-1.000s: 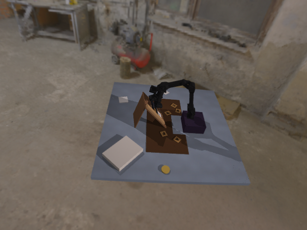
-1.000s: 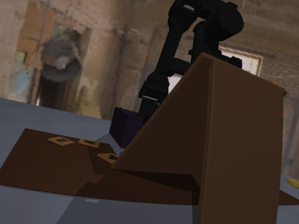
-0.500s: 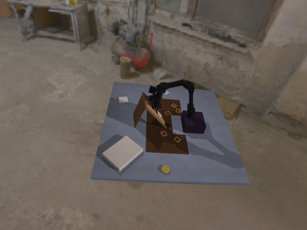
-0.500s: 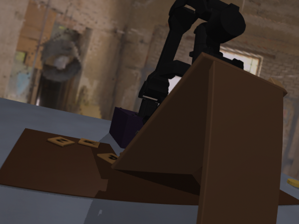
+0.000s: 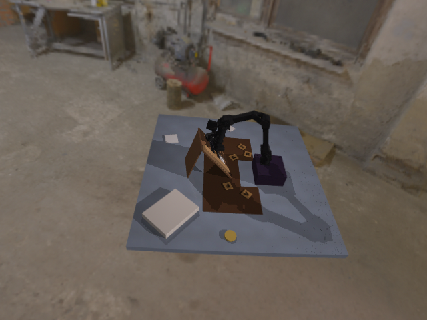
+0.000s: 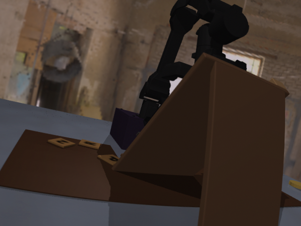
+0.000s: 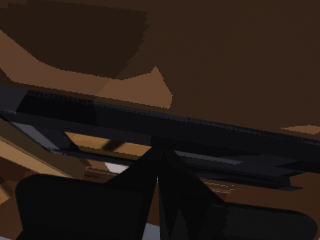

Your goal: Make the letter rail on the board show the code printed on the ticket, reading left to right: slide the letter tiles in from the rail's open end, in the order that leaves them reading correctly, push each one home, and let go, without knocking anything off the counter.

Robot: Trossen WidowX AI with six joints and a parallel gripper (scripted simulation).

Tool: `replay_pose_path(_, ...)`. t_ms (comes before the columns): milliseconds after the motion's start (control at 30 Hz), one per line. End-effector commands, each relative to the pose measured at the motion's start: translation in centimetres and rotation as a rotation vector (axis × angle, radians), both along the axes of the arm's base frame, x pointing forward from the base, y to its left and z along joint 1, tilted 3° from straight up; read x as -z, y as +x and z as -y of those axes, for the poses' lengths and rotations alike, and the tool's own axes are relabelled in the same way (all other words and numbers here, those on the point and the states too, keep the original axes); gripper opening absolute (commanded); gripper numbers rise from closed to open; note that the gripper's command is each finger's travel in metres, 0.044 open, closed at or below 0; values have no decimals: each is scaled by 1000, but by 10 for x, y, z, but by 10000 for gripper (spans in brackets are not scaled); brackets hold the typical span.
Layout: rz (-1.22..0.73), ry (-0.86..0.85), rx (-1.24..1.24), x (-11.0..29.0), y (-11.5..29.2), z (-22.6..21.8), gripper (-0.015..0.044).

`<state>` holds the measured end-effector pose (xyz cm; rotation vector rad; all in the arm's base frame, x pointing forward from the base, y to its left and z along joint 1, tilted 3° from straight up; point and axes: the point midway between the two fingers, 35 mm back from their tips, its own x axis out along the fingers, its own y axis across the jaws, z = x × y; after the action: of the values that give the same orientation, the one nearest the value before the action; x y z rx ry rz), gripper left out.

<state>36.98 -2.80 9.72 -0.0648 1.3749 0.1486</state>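
Observation:
The slanted board (image 5: pixel 214 160) (image 6: pixel 165 131) stands on the brown mat (image 5: pixel 213 203) (image 6: pixel 60 175). In the wrist view, the dark rail (image 7: pixel 210 132) crosses the board, with one orange letter tile (image 7: pixel 92 142) inside at the left; its letter is mostly hidden. My gripper (image 7: pixel 161 150) is shut and empty, its fingertips against or just over the rail at the tile's right end. A pale patch, maybe the ticket (image 7: pixel 116 167), shows below the rail, its print unreadable. Loose tiles (image 5: pixel 241 147) (image 5: pixel 247 154) (image 5: pixel 233 157) lie behind; others (image 5: pixel 227 186) (image 5: pixel 246 193) lie nearer the front.
The purple block (image 5: pixel 269 175) (image 6: pixel 123 128) carries the arm's base. A thick pale box (image 5: pixel 170 211) lies front left, a yellow disc (image 5: pixel 230 235) (image 6: pixel 295 184) near the counter's front edge, and a white card (image 5: pixel 171 139) at the back left. The board's rear support (image 5: pixel 193 158) stands to its left.

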Motion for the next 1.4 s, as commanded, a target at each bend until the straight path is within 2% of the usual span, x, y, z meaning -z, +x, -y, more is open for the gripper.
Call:
replay_pose_path(0, 1, -4, 6, -1, -2, -1, 0)
replay_pose_path(1367, 1, -3, 6, -4, -7, -10, 0)
